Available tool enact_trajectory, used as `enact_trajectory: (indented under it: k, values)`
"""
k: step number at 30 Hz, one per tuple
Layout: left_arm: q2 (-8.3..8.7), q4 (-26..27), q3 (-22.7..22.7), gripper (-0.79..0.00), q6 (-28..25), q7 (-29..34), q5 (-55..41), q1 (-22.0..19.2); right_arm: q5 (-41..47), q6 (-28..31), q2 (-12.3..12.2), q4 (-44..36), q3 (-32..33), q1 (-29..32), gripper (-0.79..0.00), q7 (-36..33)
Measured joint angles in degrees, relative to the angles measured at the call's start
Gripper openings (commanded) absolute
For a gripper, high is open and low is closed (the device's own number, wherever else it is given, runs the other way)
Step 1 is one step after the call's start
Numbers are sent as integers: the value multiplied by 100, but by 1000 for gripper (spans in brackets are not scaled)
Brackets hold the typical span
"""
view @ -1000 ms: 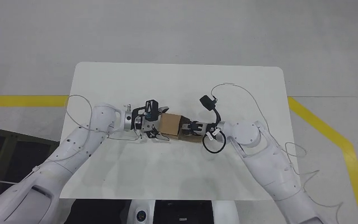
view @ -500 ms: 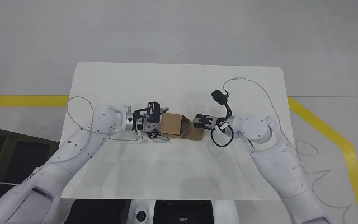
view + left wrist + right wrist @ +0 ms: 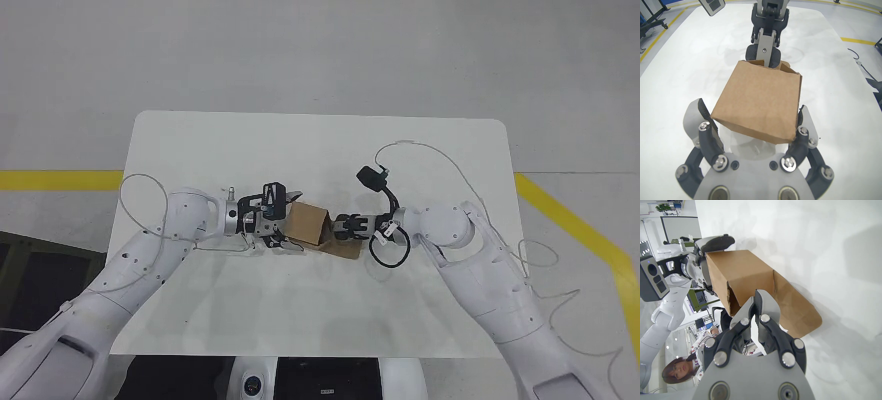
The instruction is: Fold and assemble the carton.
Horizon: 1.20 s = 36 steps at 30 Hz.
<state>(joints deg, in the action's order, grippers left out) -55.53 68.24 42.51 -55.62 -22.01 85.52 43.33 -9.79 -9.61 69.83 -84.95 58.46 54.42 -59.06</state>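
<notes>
we judge the carton about half done. its body is squared up near the middle of the table, and the left end effector sits open around one end. the right end effector, fingers nearly together, sits at the open mouth, where a flap lies flat, not yet folded. the table edges are well apart from the carton, so there is room to swing.

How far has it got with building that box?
Done: the carton is opened into a square tube. At hand: left claw sits open around one end; right claw, shut, sits at the open end. Still to do: a flap there lies flat on the table, not folded in.
</notes>
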Motion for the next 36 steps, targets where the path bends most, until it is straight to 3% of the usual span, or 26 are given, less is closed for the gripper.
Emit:
enact_trajectory:
  k: [25,36]
  values:
    - [-37,58,177,0,-57,35,108,111,-73,-462,-157,-737,186,649,-785,28]
    - [-57,74,231,0,-105,69,125,140,150,-384,-113,-551,12,579,-785,280]
